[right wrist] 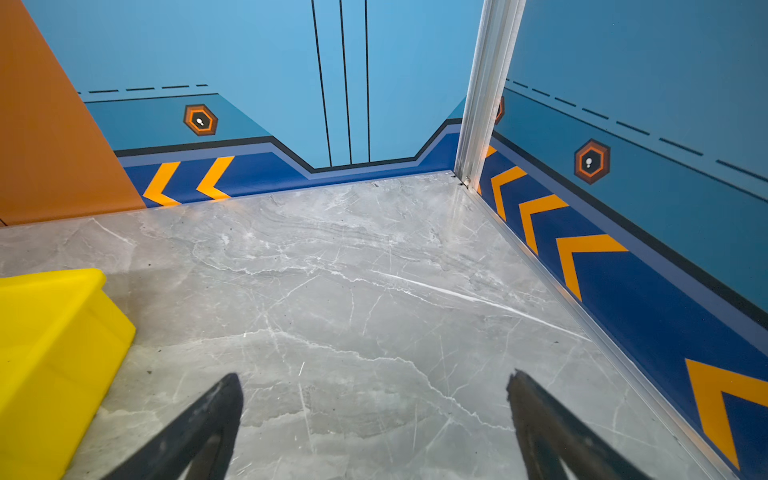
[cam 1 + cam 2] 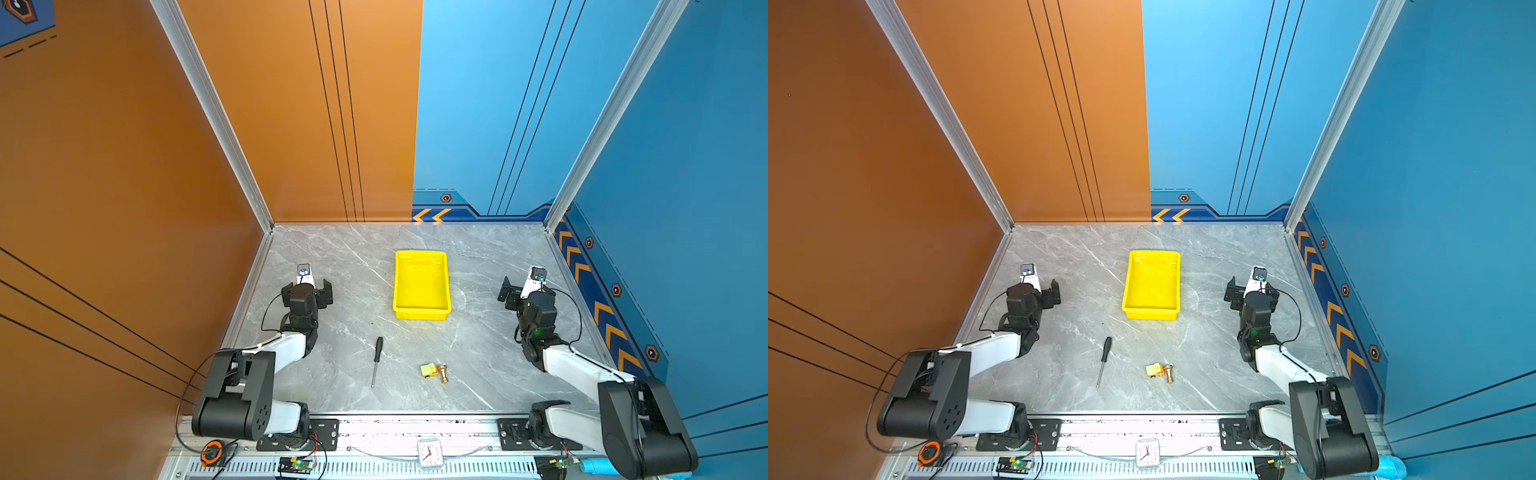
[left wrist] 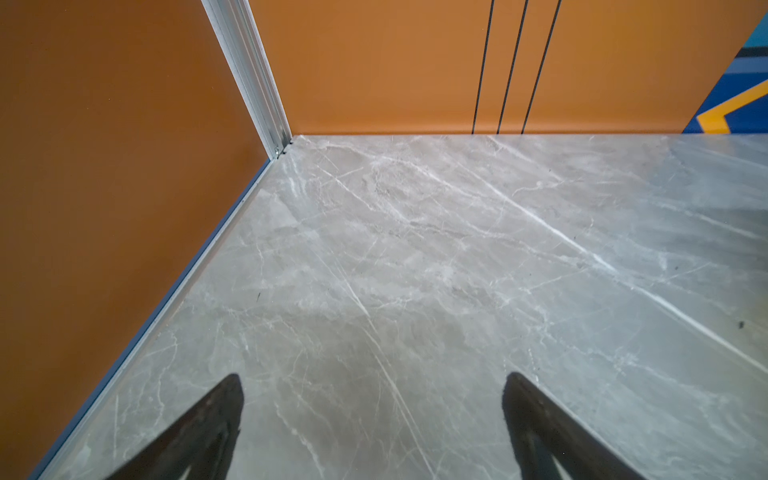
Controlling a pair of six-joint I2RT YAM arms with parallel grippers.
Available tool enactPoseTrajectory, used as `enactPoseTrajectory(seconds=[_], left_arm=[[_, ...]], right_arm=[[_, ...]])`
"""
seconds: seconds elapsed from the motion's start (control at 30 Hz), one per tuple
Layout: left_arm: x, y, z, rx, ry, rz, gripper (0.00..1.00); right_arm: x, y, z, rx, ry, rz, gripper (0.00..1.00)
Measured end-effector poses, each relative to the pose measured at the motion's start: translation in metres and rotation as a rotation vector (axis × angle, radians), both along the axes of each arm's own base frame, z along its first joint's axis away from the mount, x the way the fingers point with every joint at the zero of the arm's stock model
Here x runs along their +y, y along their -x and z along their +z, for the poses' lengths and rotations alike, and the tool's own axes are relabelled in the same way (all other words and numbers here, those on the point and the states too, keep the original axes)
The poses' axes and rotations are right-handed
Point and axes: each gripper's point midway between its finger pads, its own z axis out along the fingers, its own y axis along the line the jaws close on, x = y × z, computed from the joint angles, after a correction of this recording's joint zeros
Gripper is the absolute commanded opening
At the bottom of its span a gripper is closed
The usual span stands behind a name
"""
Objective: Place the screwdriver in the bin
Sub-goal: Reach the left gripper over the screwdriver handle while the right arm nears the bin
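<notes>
The screwdriver (image 2: 377, 360) (image 2: 1104, 360), with a black handle and a thin silver shaft, lies flat on the grey marble table near the front middle, handle pointing away. Behind it and a little to the right stands the yellow bin (image 2: 422, 313) (image 2: 1151, 313), with nothing in it; one corner of it (image 1: 50, 353) shows in the right wrist view. My left gripper (image 2: 309, 287) (image 3: 372, 386) hangs open over bare table left of the bin. On the bin's right side my right gripper (image 2: 525, 287) (image 1: 374, 386) is open too. Neither touches anything.
A small yellow-green toy block (image 2: 428, 370) and a brass fitting (image 2: 444, 372) lie side by side right of the screwdriver. Orange and blue walls close the table on three sides. A small clock (image 2: 429, 453) sits on the front rail between the arm bases.
</notes>
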Motion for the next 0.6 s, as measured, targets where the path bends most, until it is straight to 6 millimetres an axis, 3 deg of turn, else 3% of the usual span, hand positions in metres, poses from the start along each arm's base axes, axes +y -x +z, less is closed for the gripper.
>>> enactPoseTrajectory(seconds=[0.17, 0.33, 0.43, 0.6], left_arm=[[-0.016, 0.004, 0.04, 0.019, 0.064, -0.033, 0.98], [-0.055, 0.01, 0.054, 0.171, 0.18, -0.074, 0.98], [-0.092, 0.02, 0.051, 0.286, 0.216, -0.135, 0.98], [-0.148, 0.066, 0.021, 0.49, 0.237, -0.254, 0.98]], right_arm=[[0.011, 0.013, 0.033, 0.019, -0.075, -0.024, 1.0], [0.017, 0.023, 0.074, 0.026, -0.2, -0.045, 1.0], [0.03, 0.03, 0.08, 0.076, -0.25, -0.029, 1.0], [0.075, 0.05, 0.06, 0.205, -0.27, 0.078, 1.0]])
